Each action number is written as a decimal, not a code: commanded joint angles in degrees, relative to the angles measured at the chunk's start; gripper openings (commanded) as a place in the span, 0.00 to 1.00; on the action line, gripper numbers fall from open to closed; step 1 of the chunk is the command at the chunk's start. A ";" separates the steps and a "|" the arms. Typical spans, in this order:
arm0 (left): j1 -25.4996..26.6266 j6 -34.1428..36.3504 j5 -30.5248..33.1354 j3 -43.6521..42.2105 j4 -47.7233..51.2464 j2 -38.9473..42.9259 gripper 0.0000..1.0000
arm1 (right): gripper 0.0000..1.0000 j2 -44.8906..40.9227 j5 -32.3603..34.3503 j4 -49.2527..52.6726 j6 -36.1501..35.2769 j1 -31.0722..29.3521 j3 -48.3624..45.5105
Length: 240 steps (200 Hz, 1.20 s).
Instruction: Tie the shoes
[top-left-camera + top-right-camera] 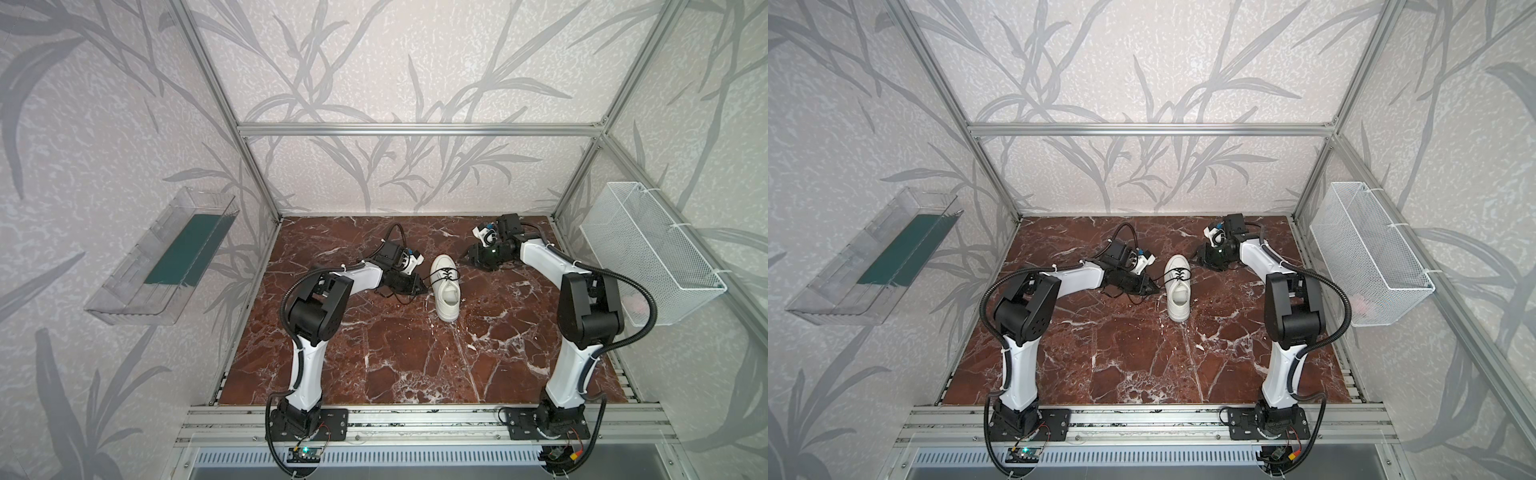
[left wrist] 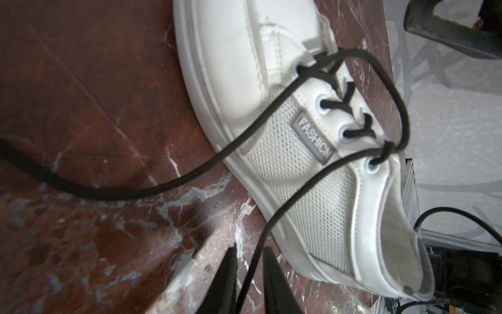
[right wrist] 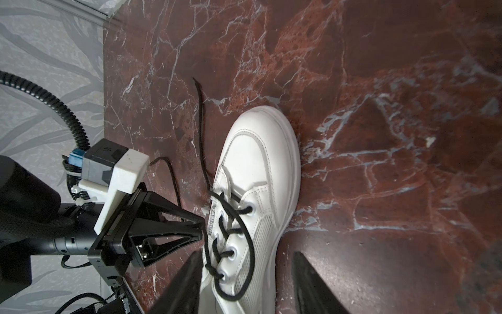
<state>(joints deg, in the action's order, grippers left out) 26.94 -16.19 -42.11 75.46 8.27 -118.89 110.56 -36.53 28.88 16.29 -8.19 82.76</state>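
Sneaker (image 1: 446,286) looks light, laces (image 2: 135,193) limp, trailing toward nine o'clock; pinch near an end. Left claw (image 2: 250,248) straddles one, grip unclear; right claw (image 3: 247,254) gapes.

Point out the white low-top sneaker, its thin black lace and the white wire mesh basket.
white low-top sneaker (image 1: 449,293): in a top view, on its collar opening.
thin black lace (image 2: 251,269): left wrist view, strand from the top eyelet.
white wire mesh basket (image 1: 642,266): in a top view, on its mesh wall.
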 commanded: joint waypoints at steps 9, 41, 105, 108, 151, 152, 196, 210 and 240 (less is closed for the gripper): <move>-0.22 -1.17 -1.49 -1.91 -1.74 4.49 0.04 | 0.52 -0.52 -1.67 1.75 -1.34 0.10 0.70; -0.16 -4.30 -1.65 -4.52 -6.75 7.60 0.00 | 0.51 0.09 -2.78 0.75 -0.79 0.19 0.12; -0.22 -14.93 -1.93 -1.03 -14.23 7.77 0.00 | 0.50 -0.53 -4.47 1.30 -0.65 1.05 2.42; -0.18 -15.60 -1.94 -0.84 -14.54 7.50 0.00 | 0.50 -0.69 -4.63 1.26 -0.65 1.14 2.30; 1.08 -20.22 -0.70 2.03 -16.51 4.95 0.00 | 0.49 -1.50 -6.60 -2.33 0.55 1.68 -1.12; 1.18 -20.25 -0.65 2.04 -16.57 4.88 0.00 | 0.48 -1.50 -6.65 -2.38 0.52 1.68 -1.16; 2.46 -22.91 1.54 5.53 -17.14 2.19 0.00 | 0.43 -3.06 -8.42 -7.25 1.83 2.02 -5.39; 3.32 -23.67 2.84 7.36 -16.77 1.27 0.00 | 0.38 -3.25 -9.41 -10.18 2.67 2.36 -7.06; 4.70 -27.59 6.65 8.99 -17.62 0.35 0.00 | 0.31 -3.75 -12.46 -16.22 5.10 3.94 -10.45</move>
<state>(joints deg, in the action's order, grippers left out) 30.44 -39.75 -39.16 82.28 -7.35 -117.89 109.60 -45.39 19.22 19.25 -5.78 74.39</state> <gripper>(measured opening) 0.047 0.328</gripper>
